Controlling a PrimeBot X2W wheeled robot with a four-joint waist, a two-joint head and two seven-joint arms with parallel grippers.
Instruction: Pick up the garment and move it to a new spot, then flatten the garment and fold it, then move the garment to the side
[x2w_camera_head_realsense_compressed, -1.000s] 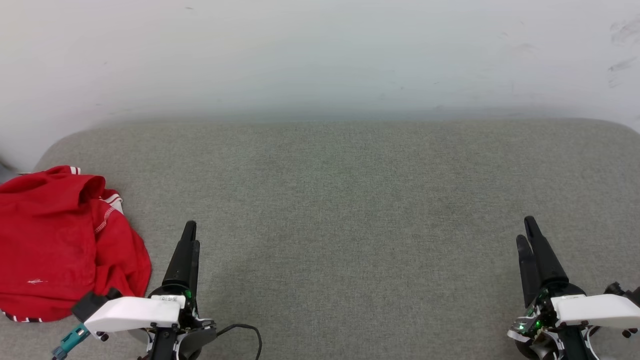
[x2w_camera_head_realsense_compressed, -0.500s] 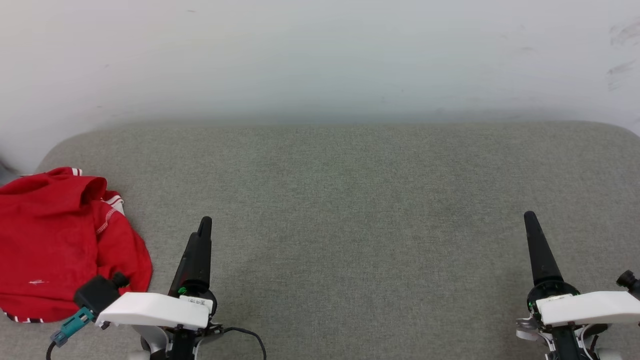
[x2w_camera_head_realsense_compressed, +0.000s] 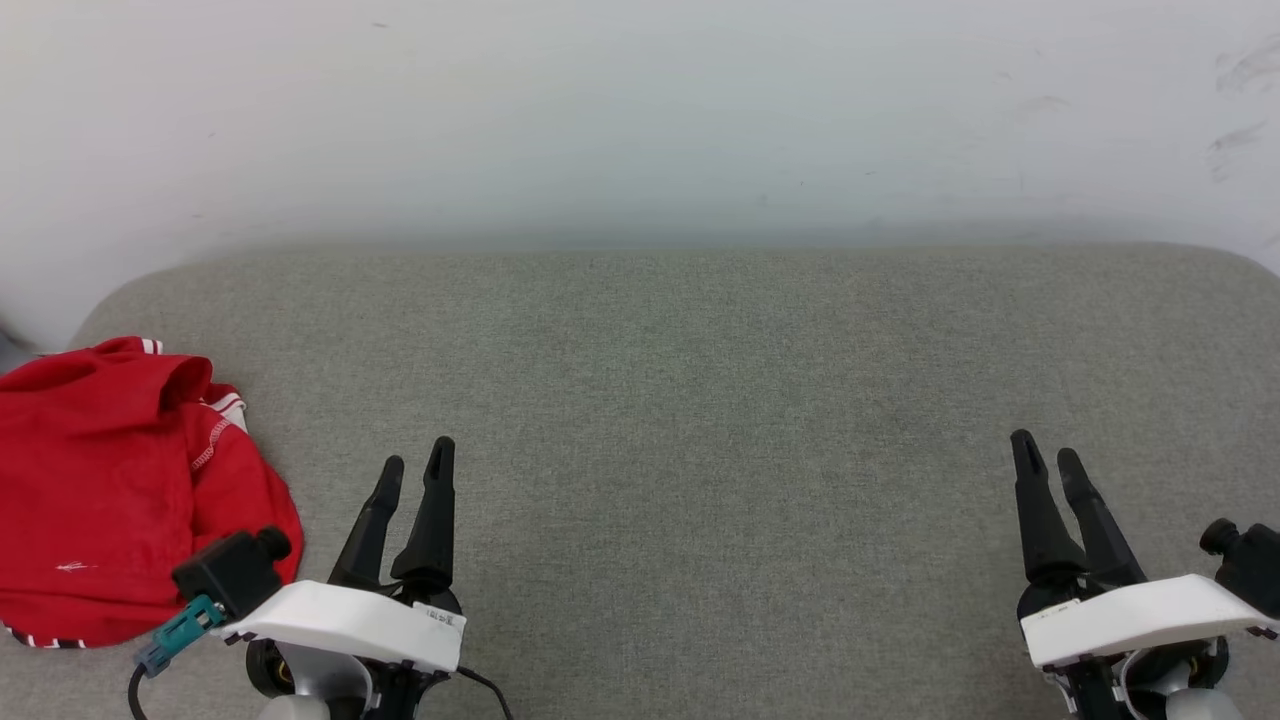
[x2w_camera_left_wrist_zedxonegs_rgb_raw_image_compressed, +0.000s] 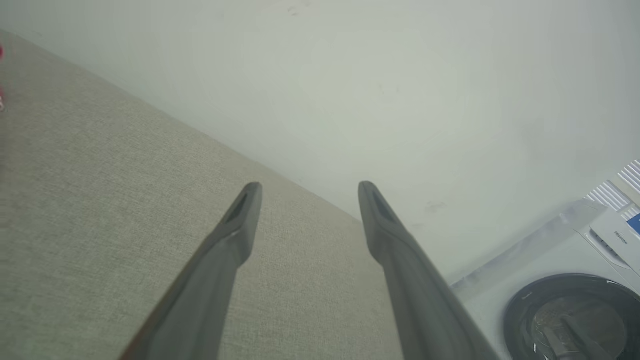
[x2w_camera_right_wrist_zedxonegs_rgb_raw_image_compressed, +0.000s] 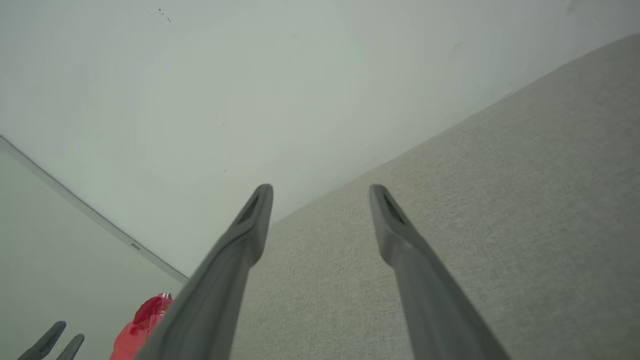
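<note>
From my seat, the biggest thing is the pale, matte wall, which runs across the top from 10 to 2 o'clock and has faint scuffs near 2. Below it lies a broad grey-green padded surface in a fine woven cloth with rounded far corners. In the left wrist view, a white washing machine with a dark round door sits at 4 o'clock.

The garment is at 8 o'clock in the head view, at the left edge of the padding. It is a crumpled red heap of soft, smooth knit thrown into loose folds. A white sleeve edge with red-white striped trim peeks out at its top, white stitching curves along one seam, and a striped hem shows at its lower rim.

The left gripper, at 7 o'clock, sits just beside the heap with its tapered black fingers spread and nothing between them. The right gripper, at 4 o'clock and well apart from the garment, is likewise spread and empty. Both have white shells.
</note>
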